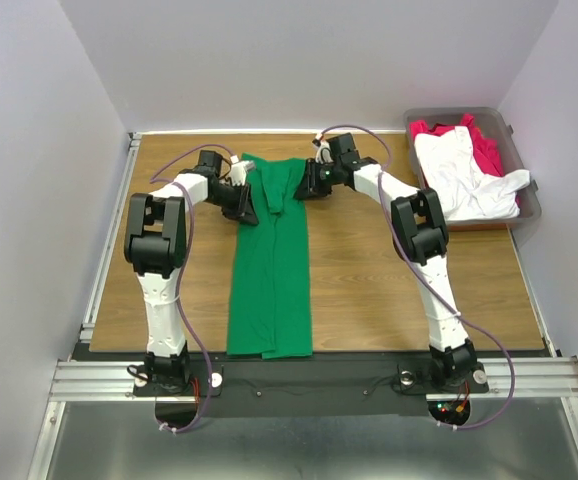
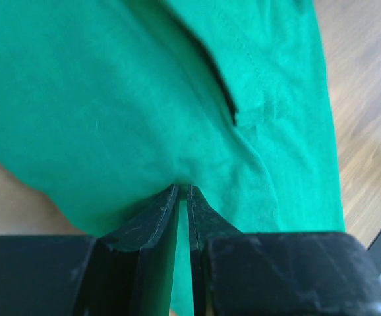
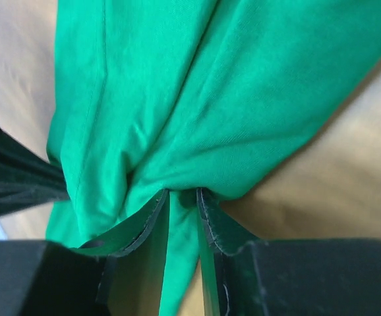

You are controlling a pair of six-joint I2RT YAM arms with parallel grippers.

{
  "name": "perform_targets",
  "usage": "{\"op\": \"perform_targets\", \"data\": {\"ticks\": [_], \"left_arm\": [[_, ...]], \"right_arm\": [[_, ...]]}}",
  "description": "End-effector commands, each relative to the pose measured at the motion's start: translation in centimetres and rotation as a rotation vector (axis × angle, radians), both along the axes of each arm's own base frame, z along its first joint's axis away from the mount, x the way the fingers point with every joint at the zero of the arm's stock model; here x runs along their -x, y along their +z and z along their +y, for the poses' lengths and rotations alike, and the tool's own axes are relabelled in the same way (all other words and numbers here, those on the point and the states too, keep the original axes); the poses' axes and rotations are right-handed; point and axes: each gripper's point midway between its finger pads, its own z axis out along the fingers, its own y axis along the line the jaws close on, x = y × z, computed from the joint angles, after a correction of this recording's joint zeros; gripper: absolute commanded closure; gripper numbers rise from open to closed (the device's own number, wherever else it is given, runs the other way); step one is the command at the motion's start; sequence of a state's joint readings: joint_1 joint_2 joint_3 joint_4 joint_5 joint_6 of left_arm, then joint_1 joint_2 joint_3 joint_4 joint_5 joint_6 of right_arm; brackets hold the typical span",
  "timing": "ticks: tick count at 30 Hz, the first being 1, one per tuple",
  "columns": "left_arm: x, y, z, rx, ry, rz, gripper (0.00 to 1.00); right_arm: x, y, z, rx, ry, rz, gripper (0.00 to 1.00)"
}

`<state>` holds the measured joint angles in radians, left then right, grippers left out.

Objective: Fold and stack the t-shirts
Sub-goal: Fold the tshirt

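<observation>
green shirt (image 1: 269, 290): long strip running far-to-near | left gripper (image 2: 184, 189) + right gripper (image 3: 182, 192) both pinching its far end, one each side | near hem's straight back from there

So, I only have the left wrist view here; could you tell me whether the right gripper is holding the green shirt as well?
Observer: Yes, the right gripper is shut on the green t-shirt, with cloth bunched between its fingers.
Operator: Thank you. How does the shirt lie overall?
Observer: It lies as a long narrow strip down the table. Its near end is at the near edge, and its far end is held between the right gripper and the left gripper.
Operator: And where are the other shirts, please?
Observer: The white t-shirt and the red t-shirt are in the bin at the far right corner. A white sleeve is draped over the bin's rim.
</observation>
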<state>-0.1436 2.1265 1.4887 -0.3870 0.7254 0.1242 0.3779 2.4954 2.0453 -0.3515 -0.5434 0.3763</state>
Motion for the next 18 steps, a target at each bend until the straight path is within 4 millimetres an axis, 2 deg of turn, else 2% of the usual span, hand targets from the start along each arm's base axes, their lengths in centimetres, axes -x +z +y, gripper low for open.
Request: {"op": "perform_targets", "data": {"ticks": [1, 2, 3, 6, 7, 12, 14, 15, 16, 17, 18], "left_arm": [[-3.4, -1.1, 0.3, -0.021, 0.033, -0.04, 0.77], [-4.0, -1.1, 0.2, -0.02, 0.037, -0.045, 0.77], [-5.4, -1.0, 0.1, -0.017, 0.051, -0.062, 0.77], [-8.2, -0.9, 0.0, 0.0, 0.079, -0.079, 0.77], [-8.8, -1.0, 0.0, 0.004, 0.093, -0.074, 0.77], [-11.8, 0.0, 0.6, 0.04, 0.116, -0.118, 0.75], [-12.0, 0.8, 0.6, 0.058, 0.104, -0.132, 0.71], [-12.0, 2.1, 0.4, 0.076, 0.091, -0.15, 0.7], [-11.8, 2.8, 0.3, 0.085, 0.081, -0.158, 0.68], [-11.6, 3.7, 0.1, 0.096, 0.066, -0.17, 0.66], [-10.9, 5.6, -0.1, 0.116, 0.044, -0.186, 0.66]], "right_arm": [[-4.1, -3.9, -2.5, 0.106, -0.154, -0.038, 0.71], [-4.8, -4.0, -2.8, 0.106, -0.167, -0.046, 0.71], [-6.3, -2.7, -3.1, 0.093, -0.186, -0.086, 0.71], [-8.1, -3.7, -3.6, 0.084, -0.207, -0.101, 0.7], [-9.2, -2.4, -3.4, 0.068, -0.21, -0.145, 0.68], [-11.3, -1.0, -3.3, 0.063, -0.209, -0.266, 0.6], [-11.9, 0.8, -2.9, 0.044, -0.181, -0.323, 0.54], [-12.2, 1.8, -2.7, 0.032, -0.174, -0.354, 0.47], [-12.3, 3.9, -2.5, 0.018, -0.168, -0.391, 0.43], [-12.4, 5.1, -2.4, 0.011, -0.149, -0.42, 0.4], [-12.2, 8.2, -2.1, -0.011, -0.128, -0.468, 0.36]]}}
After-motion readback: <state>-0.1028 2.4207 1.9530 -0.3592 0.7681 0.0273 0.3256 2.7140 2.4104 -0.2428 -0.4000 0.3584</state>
